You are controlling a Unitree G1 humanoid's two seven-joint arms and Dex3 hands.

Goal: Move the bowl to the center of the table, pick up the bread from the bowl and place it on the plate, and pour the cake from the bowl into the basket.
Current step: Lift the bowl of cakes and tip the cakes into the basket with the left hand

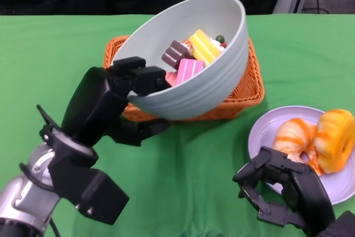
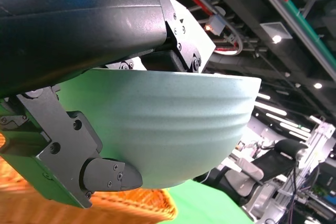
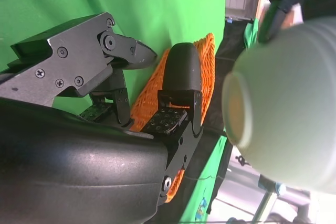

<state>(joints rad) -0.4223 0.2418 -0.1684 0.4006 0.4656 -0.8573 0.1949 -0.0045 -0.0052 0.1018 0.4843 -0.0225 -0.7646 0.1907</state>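
Nearest to us in the head view is our left forearm [image 1: 33, 192], silver with black housing, reaching up from the lower left. Our left hand [image 1: 125, 95] grips the pale green bowl [image 1: 191, 90] by its rim, fingers over the edge and inside, the thumb side under the outer wall. We hold the bowl off the table and tilted, its mouth turned toward us, directly above the orange wicker basket [image 1: 249, 90]. The cake pieces [image 1: 188, 59] lie against the bowl's lower inner wall: a pink slice, a yellow one, a brown-and-white layered one, and something small and dark green behind them. In the left wrist view the ribbed outer wall of the bowl [image 2: 173, 124] fills the frame with our fingers clamped on it and the basket weave [image 2: 131, 208] below. Our right hand [image 1: 277, 190] hovers low at the lower right with its fingers curled but apart, holding nothing, just beside the near edge of the lilac plate [image 1: 260, 131]. On that plate rest the bread pieces [image 1: 316, 140], orange and cream glazed, touching one another. The right wrist view shows the bowl's underside [image 3: 283, 108] raised over the basket [image 3: 152, 103]. The green tablecloth [image 1: 183, 192] covers the table.
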